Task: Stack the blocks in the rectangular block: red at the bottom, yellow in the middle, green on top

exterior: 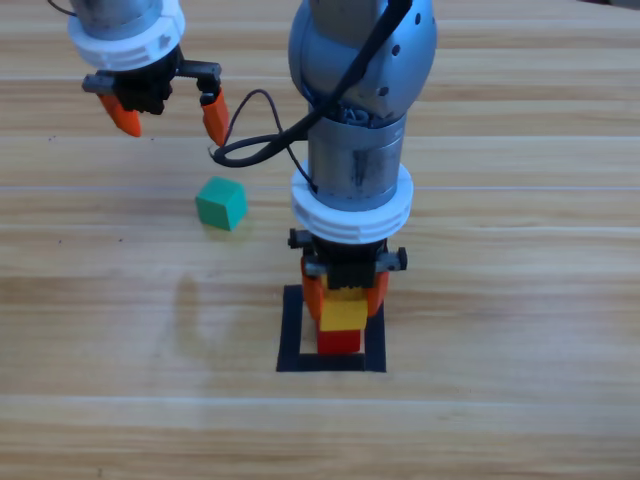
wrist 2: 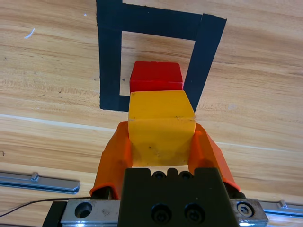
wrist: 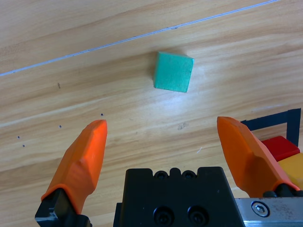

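Observation:
The red cube sits inside the black tape rectangle. Directly over it is the yellow cube, with my right gripper shut on its two sides. Whether the yellow rests on the red I cannot tell. The green cube lies alone on the wood to the rectangle's upper left. My left gripper hovers open beyond the green cube, holding nothing. The left wrist view also catches a corner of the tape and the red cube.
A black cable loops from the right arm towards the left gripper, above the green cube. The right arm's thick grey body stands over the table's middle. A metal rail shows in the right wrist view.

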